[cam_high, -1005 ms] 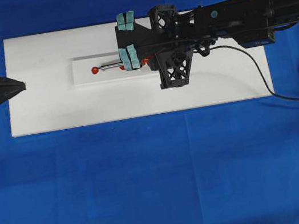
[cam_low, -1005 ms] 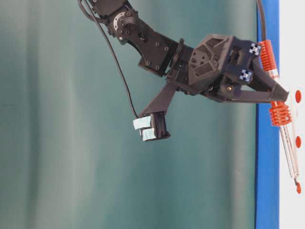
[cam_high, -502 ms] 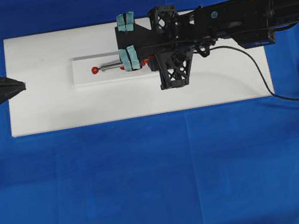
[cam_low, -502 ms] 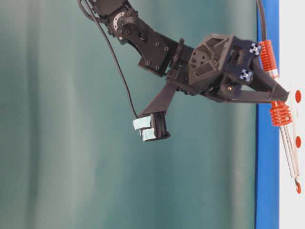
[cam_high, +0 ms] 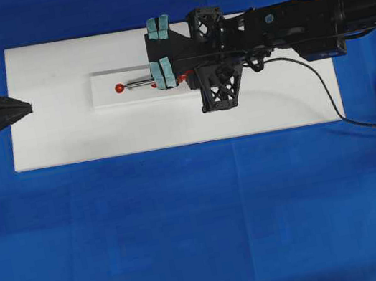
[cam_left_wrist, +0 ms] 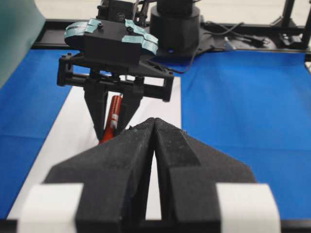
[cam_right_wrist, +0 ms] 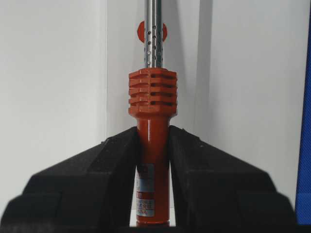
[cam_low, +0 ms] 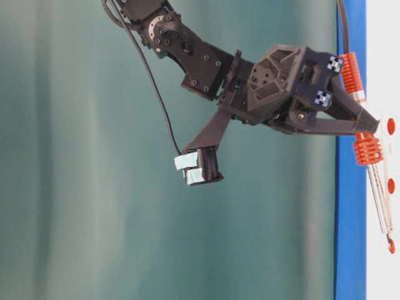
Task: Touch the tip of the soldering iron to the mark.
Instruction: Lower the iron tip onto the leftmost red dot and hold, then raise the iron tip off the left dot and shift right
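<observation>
No change from a second ago or half a second ago in either exterior view: both arms, the tool and its cord sit exactly where they were. The right gripper (cam_right_wrist: 153, 145) is clenched on the soldering iron (cam_right_wrist: 151, 126), its two black fingers (cam_right_wrist: 104, 170) pressed against the orange-red handle just behind the ribbed collar; the labelled butt of the handle runs back between the jaws toward the wrist. The perforated metal shaft projects straight ahead of the claw and slopes down onto the white block (cam_high: 111, 99), which lies on a white board (cam_high: 63, 133) over the blue table cover (cam_high: 187, 220). From the table-level view three red dots run in a row along the block. The gripper's fingertips sit beside the first dot, the middle dot lies alongside the shaft about halfway along it, and the tip rests at the far end dot (cam_low: 391, 246), the mark. In the overhead view that end dot shows, touching the shaft's end, and part of the middle dot; the third is hidden under the tool and gripper. The black cord (cam_high: 315, 78) trails off the board to the right. The left gripper (cam_high: 25, 107) is closed on nothing, jaws pressed together, hovering at the board's left edge, well apart from the iron and pointing at it.
</observation>
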`<state>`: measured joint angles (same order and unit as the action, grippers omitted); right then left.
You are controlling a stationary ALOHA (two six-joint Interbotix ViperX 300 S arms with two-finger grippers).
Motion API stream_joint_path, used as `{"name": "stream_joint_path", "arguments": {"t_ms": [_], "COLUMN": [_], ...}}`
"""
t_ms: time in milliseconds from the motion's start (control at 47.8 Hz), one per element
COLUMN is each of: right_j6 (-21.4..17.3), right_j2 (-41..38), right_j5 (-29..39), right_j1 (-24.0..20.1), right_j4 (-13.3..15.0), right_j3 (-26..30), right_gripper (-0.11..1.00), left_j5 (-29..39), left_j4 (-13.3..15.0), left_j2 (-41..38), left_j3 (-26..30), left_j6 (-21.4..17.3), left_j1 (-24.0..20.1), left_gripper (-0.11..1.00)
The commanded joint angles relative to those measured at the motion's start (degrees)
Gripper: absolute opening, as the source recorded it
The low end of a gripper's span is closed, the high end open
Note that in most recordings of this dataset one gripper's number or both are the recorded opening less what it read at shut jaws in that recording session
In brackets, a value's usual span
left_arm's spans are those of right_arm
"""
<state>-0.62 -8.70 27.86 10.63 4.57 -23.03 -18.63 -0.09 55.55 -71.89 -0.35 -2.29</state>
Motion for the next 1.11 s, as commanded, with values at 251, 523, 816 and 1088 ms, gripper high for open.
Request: {"name": "stream_joint_path", "arguments": {"t_ms": [251, 523, 816, 1088], "right_j6": [-0.18, -0.18, 0.18, 0.26], "right_j2": [1.05, 1.41, 6.94, 10.02], "right_j5": [-0.35, 0.18, 4.83, 9.76], "right_j1": [-0.09, -0.09, -0.09, -0.09], "right_j4": [-0.09, -0.09, 0.18, 1.49], "right_j3": [1.41, 2.02, 4.83, 7.65], "right_gripper": [0.06, 0.06, 0.06, 0.06], "left_j5": [-0.62, -0.62, -0.53, -0.62], "left_j4": [-0.09, -0.09, 0.0, -0.09], "left_j2": [-0.18, -0.18, -0.18, -0.18], "left_j3": [0.53, 0.53, 0.53, 0.53], "left_j6": [-0.09, 0.09, 0.26, 0.35], "left_j1": [-0.18, -0.18, -0.18, -0.18], "left_gripper": [0.0, 0.0, 0.0, 0.0]}}
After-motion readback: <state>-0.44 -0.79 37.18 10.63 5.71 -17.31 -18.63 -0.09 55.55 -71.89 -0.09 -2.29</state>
